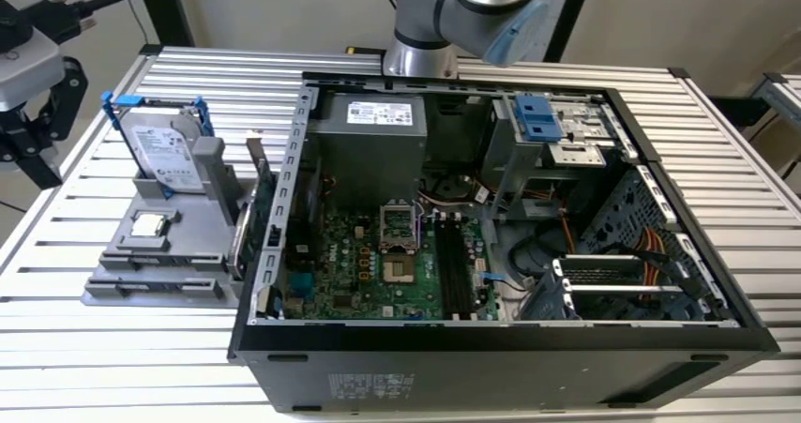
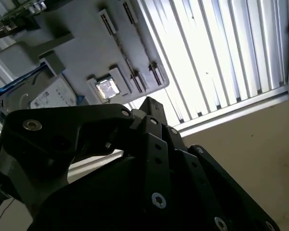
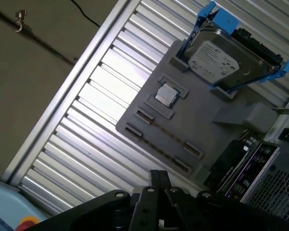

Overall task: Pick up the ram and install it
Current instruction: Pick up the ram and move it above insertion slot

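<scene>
While hovering near the bench edge, at ten o'clock of the grey holder in the exterior view, touches nothing with the gripper; it is clenched shut. Shows the ram, at a guess, as a thin strip standing on edge between small end blocks on that holder, at six o'clock of the processor chip; hard to confirm, seen edge-on. Sets the holder at nine o'clock of the open computer case, with the black memory slots near the case's middle, apparently bare.

Risks tipping or pinching so thin a stick crooked by closing off-centre or on an end block. Risks grabbing the wrong part too: hard drive in its blue frame at twelve o'clock of the chip. Risks clipping the case wall between holder and slots during any carry across, and bending the stick by pressing down skewed or reversed into a slot. Needs a square, centred hold throughout.
</scene>
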